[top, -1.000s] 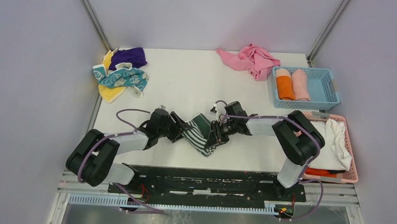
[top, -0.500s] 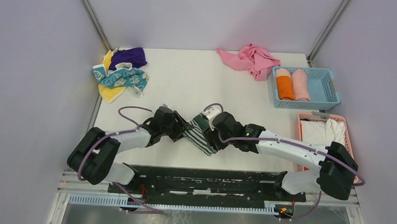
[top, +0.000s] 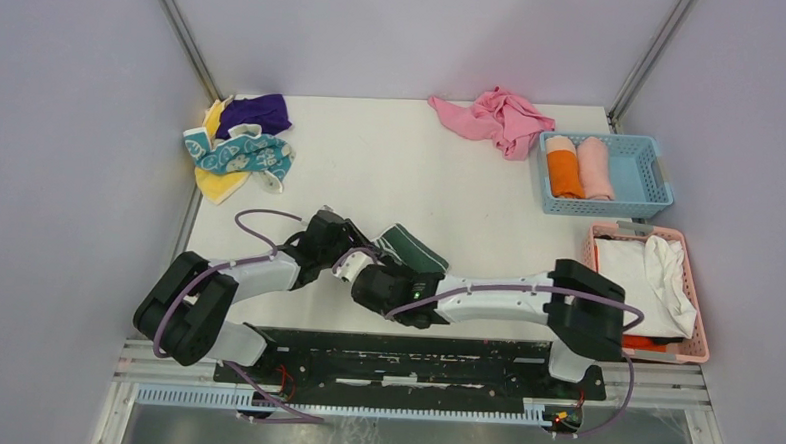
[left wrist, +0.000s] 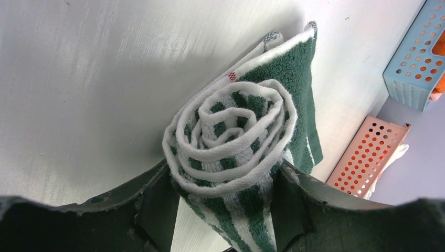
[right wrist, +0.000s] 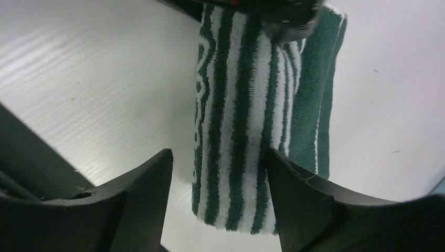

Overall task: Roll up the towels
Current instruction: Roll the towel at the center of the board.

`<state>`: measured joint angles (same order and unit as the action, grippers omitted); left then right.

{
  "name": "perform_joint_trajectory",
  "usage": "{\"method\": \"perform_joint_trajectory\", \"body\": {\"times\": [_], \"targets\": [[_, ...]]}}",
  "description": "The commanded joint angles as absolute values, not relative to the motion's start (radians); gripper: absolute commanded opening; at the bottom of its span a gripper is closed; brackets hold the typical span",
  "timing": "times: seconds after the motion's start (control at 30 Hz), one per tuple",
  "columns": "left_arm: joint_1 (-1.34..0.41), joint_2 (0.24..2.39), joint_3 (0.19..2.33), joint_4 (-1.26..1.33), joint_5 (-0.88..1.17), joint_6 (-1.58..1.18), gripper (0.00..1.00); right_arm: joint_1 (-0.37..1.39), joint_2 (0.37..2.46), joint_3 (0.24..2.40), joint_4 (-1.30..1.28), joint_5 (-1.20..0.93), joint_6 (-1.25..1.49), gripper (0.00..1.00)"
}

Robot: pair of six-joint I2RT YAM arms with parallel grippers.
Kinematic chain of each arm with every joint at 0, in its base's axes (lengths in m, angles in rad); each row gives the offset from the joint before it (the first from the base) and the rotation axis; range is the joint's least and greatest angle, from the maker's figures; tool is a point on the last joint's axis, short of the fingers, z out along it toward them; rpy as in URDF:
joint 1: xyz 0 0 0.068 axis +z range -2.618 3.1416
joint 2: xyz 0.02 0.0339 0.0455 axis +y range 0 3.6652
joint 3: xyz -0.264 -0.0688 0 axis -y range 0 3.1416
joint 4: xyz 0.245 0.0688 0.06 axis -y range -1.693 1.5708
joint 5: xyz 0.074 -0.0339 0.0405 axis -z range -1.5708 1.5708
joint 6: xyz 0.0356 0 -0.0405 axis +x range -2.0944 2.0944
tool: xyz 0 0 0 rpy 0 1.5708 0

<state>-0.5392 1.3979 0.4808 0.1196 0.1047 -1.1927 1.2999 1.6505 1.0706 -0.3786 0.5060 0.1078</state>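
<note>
- The green-and-white striped towel (left wrist: pixel 231 126) is seen rolled into a tight spiral. It lies on the white table (top: pixel 372 151) near the front edge, between the two arms.
- One end of the roll is clamped by the left gripper (left wrist: pixel 223 168), and both of its fingers (left wrist: pixel 157 205) are pressed against the sides of the spiral.
- A loose flap of the same towel is spread flat on the table beside the roll.
- The roll is straddled by the right gripper (right wrist: pixel 218 153) with its jaws spread. A gap is seen between one finger and the cloth, and the other finger sits just at the cloth's edge, so nothing is held by it.
- The teal-and-white towel (top: pixel 240 155), the yellow towel (top: pixel 216 182) and the purple towel (top: pixel 257 112) are heaped unrolled at the far left corner.
- A pink cloth (top: pixel 499 117) is crumpled at the far edge, just beside a blue basket (top: pixel 654 183), in which an orange roll (top: pixel 564 171) and a pink roll (top: pixel 594 167) are laid side by side.
- White fabric (top: pixel 657 279) is held in a pink basket (top: pixel 699 335) at the right edge.
</note>
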Motion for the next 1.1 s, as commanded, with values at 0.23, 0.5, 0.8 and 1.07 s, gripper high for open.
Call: {"method": "perform_joint_trajectory", "body": {"times": [0.23,0.5,0.8,1.07], "targets": [[-0.549,1.426,0.465,0.013,0.05,-1.159,0.65,1.308,1.873,1.099,-0.474,0.64,0.112,0.74],[-0.548,1.395,0.461,-0.013,0.032,-1.167,0.66,1.276,1.877,1.044,-0.515,0.508,0.163,0.37],[-0.535,1.096,0.433,-0.211,-0.094,-1.184,0.75,1.191,1.792,1.065,-0.397,0.014,0.165,0.02],[-0.517,0.843,0.427,-0.38,-0.11,-1.172,0.83,0.963,1.815,1.005,-0.252,-0.473,0.31,0.02]]}}
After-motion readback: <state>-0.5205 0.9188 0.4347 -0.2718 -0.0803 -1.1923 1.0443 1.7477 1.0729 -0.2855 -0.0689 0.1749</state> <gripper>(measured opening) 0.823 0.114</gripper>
